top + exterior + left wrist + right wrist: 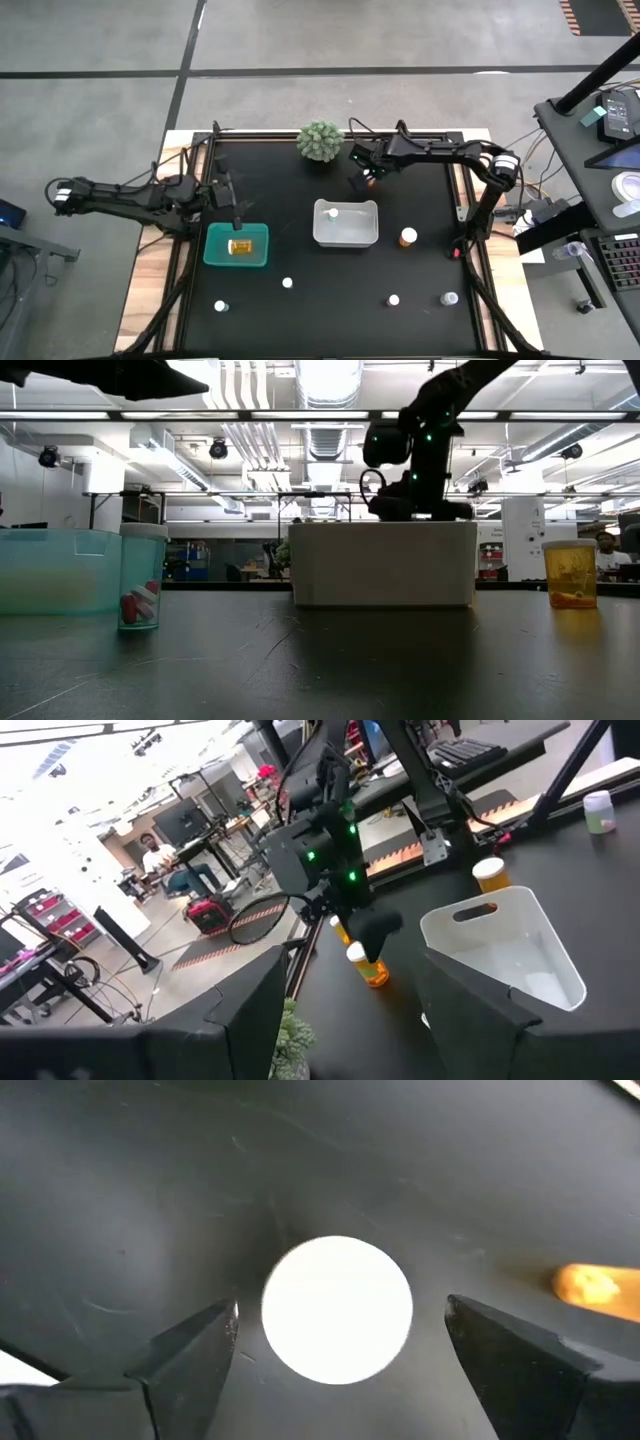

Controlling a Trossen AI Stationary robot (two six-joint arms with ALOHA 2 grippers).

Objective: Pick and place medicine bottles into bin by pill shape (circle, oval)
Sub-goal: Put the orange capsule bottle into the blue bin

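Note:
My right gripper [361,177] is open at the table's far middle, pointing down over an amber bottle with a round white cap [337,1308]. Its fingers stand on either side of the cap, with a gap on both sides. The same bottle [367,964] shows upright on the table in the left wrist view. My left gripper [237,208] is open and empty above the far edge of the teal bin [212,247], which holds an amber bottle [240,246]. A white-capped bottle [333,212] lies in the white bin [368,232]. Another amber bottle [408,237] stands right of it.
Loose white-capped bottles [287,283] [221,306] [394,299] [450,298] stand along the near side of the black table. A green spiky ball plant [320,141] stands at the far edge, left of my right gripper. A clear bottle [140,575] with red and white pills shows in the low view.

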